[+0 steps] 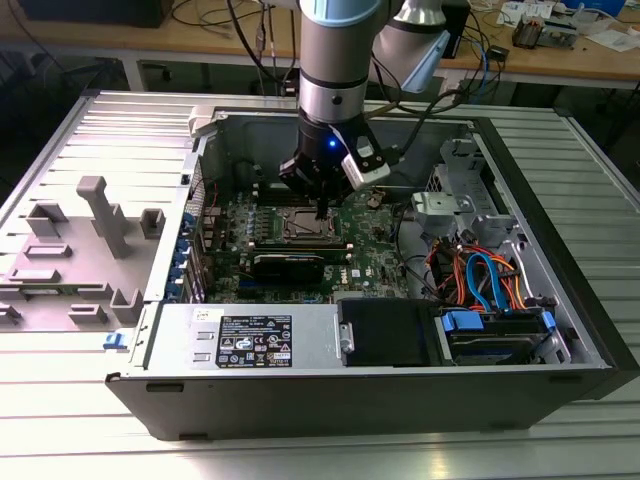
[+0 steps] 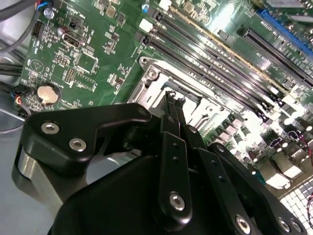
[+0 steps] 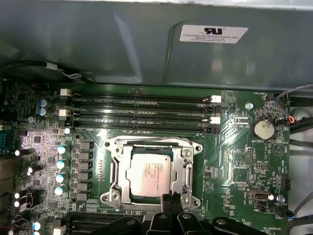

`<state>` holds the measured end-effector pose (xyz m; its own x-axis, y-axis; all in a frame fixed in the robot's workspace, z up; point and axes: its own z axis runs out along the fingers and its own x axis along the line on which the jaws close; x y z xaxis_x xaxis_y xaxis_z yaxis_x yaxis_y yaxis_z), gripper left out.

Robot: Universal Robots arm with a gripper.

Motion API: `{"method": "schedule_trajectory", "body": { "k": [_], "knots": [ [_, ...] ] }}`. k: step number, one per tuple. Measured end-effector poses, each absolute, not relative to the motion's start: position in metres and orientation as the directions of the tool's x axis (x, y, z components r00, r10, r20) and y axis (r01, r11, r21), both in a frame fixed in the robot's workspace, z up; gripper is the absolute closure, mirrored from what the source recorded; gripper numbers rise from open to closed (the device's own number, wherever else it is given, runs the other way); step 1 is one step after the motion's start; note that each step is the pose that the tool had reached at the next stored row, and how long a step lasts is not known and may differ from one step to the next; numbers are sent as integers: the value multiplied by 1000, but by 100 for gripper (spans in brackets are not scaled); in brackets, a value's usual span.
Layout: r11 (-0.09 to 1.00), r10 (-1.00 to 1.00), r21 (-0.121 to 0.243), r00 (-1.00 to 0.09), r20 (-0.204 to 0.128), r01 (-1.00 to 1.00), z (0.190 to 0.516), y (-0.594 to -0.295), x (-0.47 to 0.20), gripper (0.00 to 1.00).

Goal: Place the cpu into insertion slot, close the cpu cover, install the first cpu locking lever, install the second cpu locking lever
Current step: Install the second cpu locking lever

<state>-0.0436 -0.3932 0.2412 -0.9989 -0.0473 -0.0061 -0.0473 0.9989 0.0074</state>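
The cpu [image 3: 149, 176] already lies seated in its socket on the motherboard [image 3: 234, 161], its grey top showing through the square cut-out of the cpu cover [image 3: 182, 169], which lies flat down over it. So the first two steps look done, and the work in hand is, by my judgement, the first locking lever. The gripper [image 3: 171, 200] stands right at the socket's edge farthest from the memory slots [image 3: 142, 110], tips low against the frame there. In the second wrist view the fingers [image 2: 172, 117] sit pressed together into one narrow tip, clenched with nothing visible between them, as if used to push. In the exterior view the arm [image 1: 335, 90] reaches straight down into the open computer case [image 1: 420, 360] above the socket. Any lever move calls for a sideways sweep under its hook, kept clear of the cpu.
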Motion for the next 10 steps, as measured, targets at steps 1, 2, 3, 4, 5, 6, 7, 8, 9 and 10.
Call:
{"method": "schedule_trajectory", "body": {
  "k": [1, 2, 3, 4, 5, 6, 7, 8, 9, 10],
  "knots": [
    [999, -47, 7, -999, -6, -47, 241, -395, -44, 89],
    [999, -48, 7, -999, -6, -48, 241, -396, -45, 89],
    [999, -47, 7, -999, -6, -47, 241, -398, -45, 89],
    [999, -47, 6, -999, -6, -47, 241, -401, -45, 89],
    [999, -47, 6, -999, -6, -47, 241, -404, -46, 89],
    [999, -47, 6, -999, -6, -47, 241, -406, -46, 89],
    [999, -47, 6, -999, -6, -47, 241, -407, -47, 89],
    [999, -47, 6, -999, -6, -47, 241, -408, -48, 89],
    [999, -47, 6, -999, -6, -47, 241, -410, -51, 89],
    [999, -47, 6, -999, -6, -47, 241, -412, -54, 89]
  ]
}}
